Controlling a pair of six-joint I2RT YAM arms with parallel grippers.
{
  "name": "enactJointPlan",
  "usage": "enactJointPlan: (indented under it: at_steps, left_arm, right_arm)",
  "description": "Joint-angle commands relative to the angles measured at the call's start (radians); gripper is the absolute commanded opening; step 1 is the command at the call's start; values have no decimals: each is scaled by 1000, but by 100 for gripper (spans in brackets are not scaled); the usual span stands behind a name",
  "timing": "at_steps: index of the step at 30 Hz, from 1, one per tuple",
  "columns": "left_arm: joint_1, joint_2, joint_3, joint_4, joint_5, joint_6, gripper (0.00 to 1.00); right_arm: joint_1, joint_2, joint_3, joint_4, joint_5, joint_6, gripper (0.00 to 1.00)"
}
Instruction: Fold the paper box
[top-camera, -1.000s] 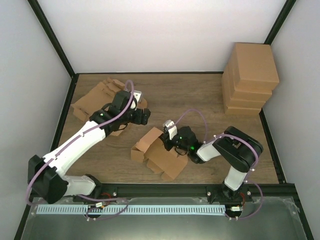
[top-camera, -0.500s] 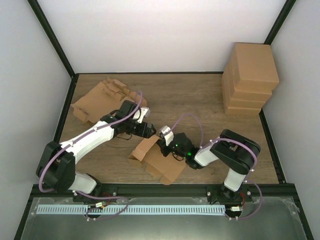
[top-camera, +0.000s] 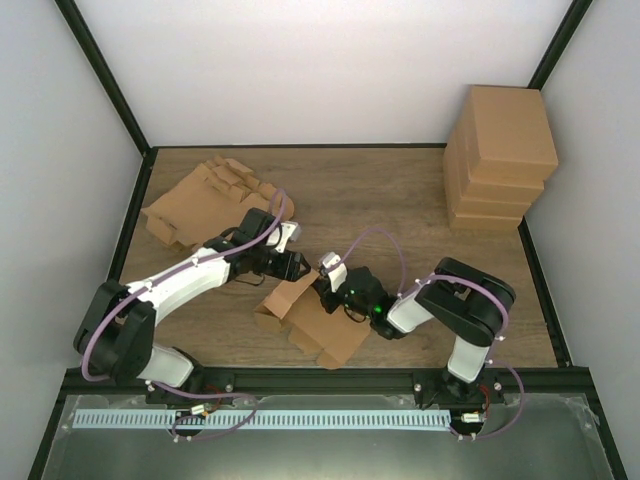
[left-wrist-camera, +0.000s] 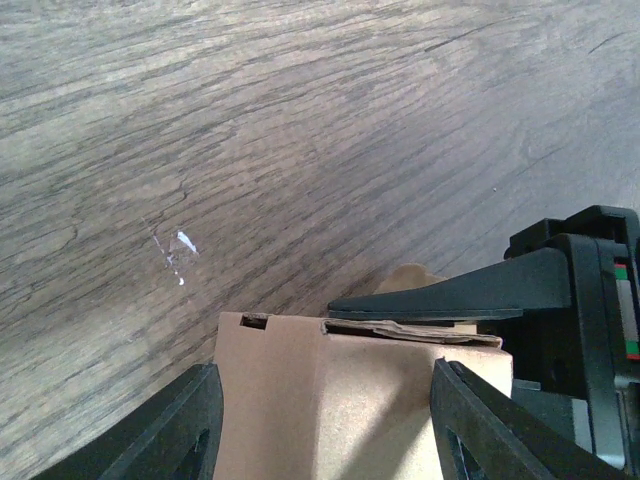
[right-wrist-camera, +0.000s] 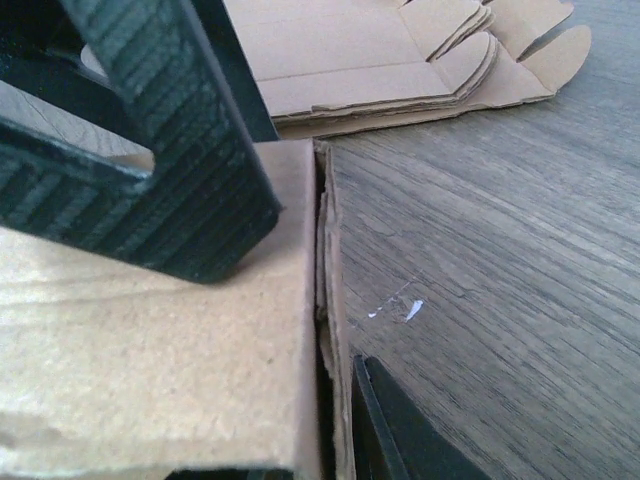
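paper box (left-wrist-camera: 350, 400) near white tabletop fleck (left-wrist-camera: 182, 243)

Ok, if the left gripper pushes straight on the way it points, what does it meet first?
The paper box: its wall stands between the open fingers of the left gripper. Just past its top edge lies a finger of the right gripper; depth there is unclear.

Brown cardboard box (left-wrist-camera: 300, 420) ran off bottom edge of left wrist view; left gripper (left-wrist-camera: 322, 400) fingers likewise. Right gripper (top-camera: 320, 282): one finger hidden behind box wall in own view. From overhead, neither grip could be judged, too small.
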Motion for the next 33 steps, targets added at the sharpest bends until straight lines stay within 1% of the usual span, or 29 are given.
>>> enactJointPlan:
  at_steps: [1, 5, 8, 13, 16, 19, 22, 26, 29, 31, 33]
  left_arm:
    - [2, 23, -15, 27, 0, 4, 59]
    - [3, 37, -16, 30, 11, 5, 56]
    - [2, 41, -16, 35, 32, 2, 56]
    - [2, 45, -11, 33, 61, -10, 56]
    - [9, 55, -6, 25, 67, -17, 55]
    - [23, 52, -10, 29, 87, -29, 55]
    - [35, 43, -9, 38, 108, -40, 55]
    - [44, 39, 3, 54, 161, -59, 55]
    - [45, 39, 23, 45, 180, -71, 56]
    - [48, 31, 50, 21, 178, -78, 58]
    - [49, 7, 86, -17, 146, -84, 63]
  right_arm:
    - [8, 37, 1, 62, 37, 2, 16]
    - [8, 64, 1, 110, 63, 10, 18]
    - [8, 98, 3, 154, 113, 15, 21]
    - [8, 154, 36, 215, 141, 18, 20]
    - [8, 169, 52, 237, 157, 28, 15]
    - [8, 149, 53, 237, 172, 31, 9]
    - [8, 130, 75, 164, 207, 38, 4]
    - [7, 114, 90, 92, 257, 59, 3]
    - [8, 79, 92, 46, 256, 72, 3]
    - [8, 42, 103, -24, 247, 86, 3]
    - [8, 14, 150, -147, 233, 100, 4]
